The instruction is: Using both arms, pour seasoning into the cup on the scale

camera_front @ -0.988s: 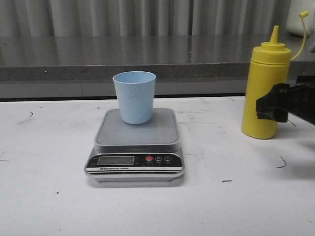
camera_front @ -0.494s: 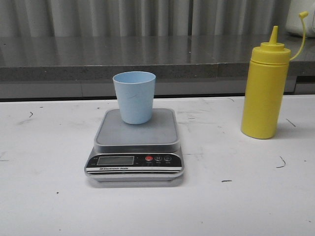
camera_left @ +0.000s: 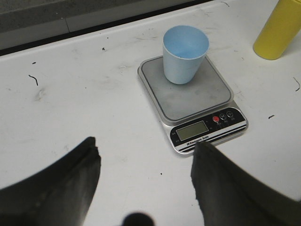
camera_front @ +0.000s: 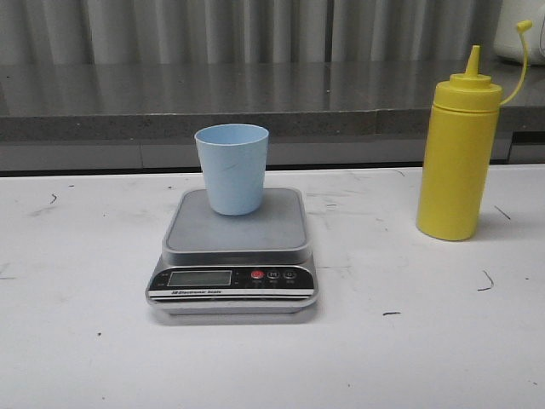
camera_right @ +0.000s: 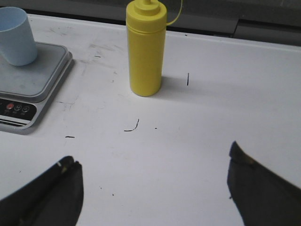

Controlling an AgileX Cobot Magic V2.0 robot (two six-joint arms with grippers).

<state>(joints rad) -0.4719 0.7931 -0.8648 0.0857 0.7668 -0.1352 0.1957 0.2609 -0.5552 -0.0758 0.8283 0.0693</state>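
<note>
A pale blue cup (camera_front: pixel 232 168) stands upright and empty on the silver-grey scale (camera_front: pixel 234 256) at the table's middle. The yellow seasoning bottle (camera_front: pixel 458 149) stands upright at the right, its tethered cap hanging off the nozzle. Neither arm shows in the front view. In the left wrist view the left gripper (camera_left: pixel 146 153) is open, well back from the scale (camera_left: pixel 197 101) and cup (camera_left: pixel 183 54), holding nothing. In the right wrist view the right gripper (camera_right: pixel 153 157) is open wide over bare table, well short of the seasoning bottle (camera_right: pixel 146 49).
A grey counter ledge (camera_front: pixel 255 102) runs along the back of the white table (camera_front: pixel 85 341). Small black marks dot the tabletop. A white object (camera_front: pixel 521 34) sits at the far right behind the bottle.
The right gripper, which was beside the seasoning bottle a second ago, has pulled back out of the front view. The bottle, cup and scale stay put.
</note>
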